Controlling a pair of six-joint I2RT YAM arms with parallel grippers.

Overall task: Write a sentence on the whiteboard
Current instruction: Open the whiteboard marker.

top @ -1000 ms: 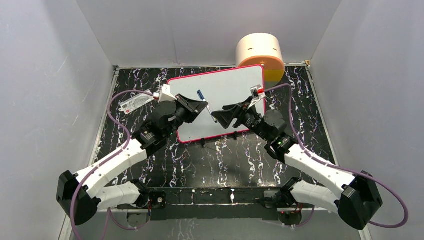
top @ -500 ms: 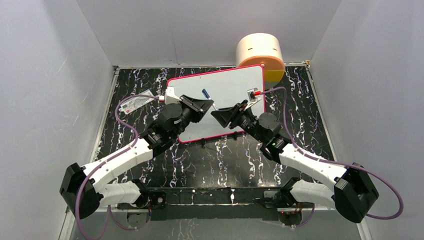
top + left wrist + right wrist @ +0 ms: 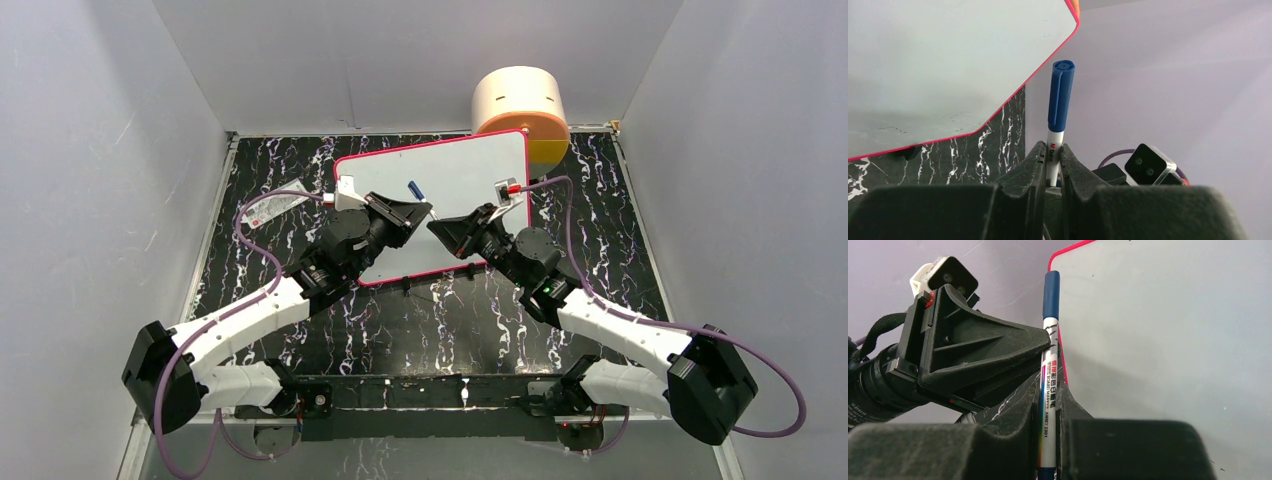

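A large flat whiteboard [image 3: 470, 170] lies on the far half of a black surface [image 3: 450, 320] that is veined in white like marble. The board is rectangular with rounded corners, a thin pink-red frame and a smooth, pale, slightly glossy face. It is turned a little askew, and its far right corner sits just beside a peach-coloured round drum [image 3: 520, 100] with an orange base.

Two white-and-black arms reach in from the near edge and meet over the board's near middle. Between them is a slim marker [image 3: 1048, 405] with a white printed barrel and a ridged blue cap. The left gripper [image 3: 1052, 150] has its wedge-shaped black jaws clamped on the barrel, with the capped end [image 3: 1060, 95] poking out beyond them. The right gripper [image 3: 1050, 390] faces it tip to tip, and its jaws are pressed together on the same barrel. From above, the blue cap [image 3: 414, 189] shows over the board's white face.

A small flat grey-white packet [image 3: 272, 207] lies on the surface left of the board. Thin purple cables [image 3: 238, 240] loop along both arms.
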